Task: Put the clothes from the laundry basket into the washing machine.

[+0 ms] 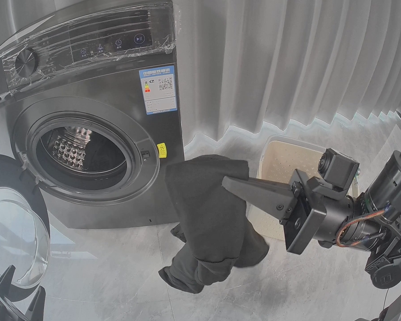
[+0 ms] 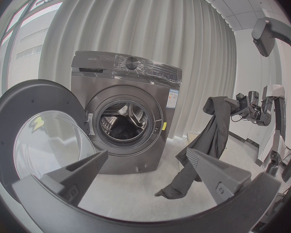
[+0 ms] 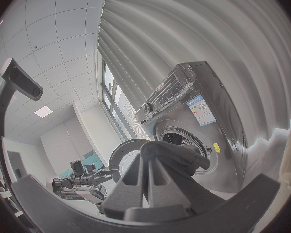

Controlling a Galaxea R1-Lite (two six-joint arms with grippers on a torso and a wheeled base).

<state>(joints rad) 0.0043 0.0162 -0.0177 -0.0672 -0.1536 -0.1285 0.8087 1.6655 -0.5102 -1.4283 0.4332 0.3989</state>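
Closest to me, my left pincer [image 2: 145, 154] hangs low at my left side, its two fingers spread wide with nothing between them. It sits just in front of the washing machine's round door [image 1: 13, 228], which is swung fully open toward my left, its glass bowl facing me.

My right pincer [image 1: 226, 182] is held out in front of me at about the height of the washer's opening. It is clenched on a dark garment [image 1: 209, 219], with the fingers [image 3: 132, 185] pressed together and a fold of the cloth bunched over their tips. From that grip the garment drapes down in a long hang, clear of the basket and out in front of the machine's lower right corner. Its lower end reaches down to the pale marbled floor [image 1: 98, 273] – whether it touches or hangs just above, I cannot tell.

Behind my right wrist stands the laundry basket [image 1: 280, 150], cream-coloured with a dotted bottom, on the floor just beside the machine's right side and partly hidden by my arm.

Farther off is the grey washing machine [image 1: 102, 90], with clear film over its control panel and a blue label on its front. Its steel drum [image 1: 73, 150] shows through the open port – something dark lies low inside, too dim to name. A white pleated curtain [image 1: 298, 45] hangs behind the machine and the basket.
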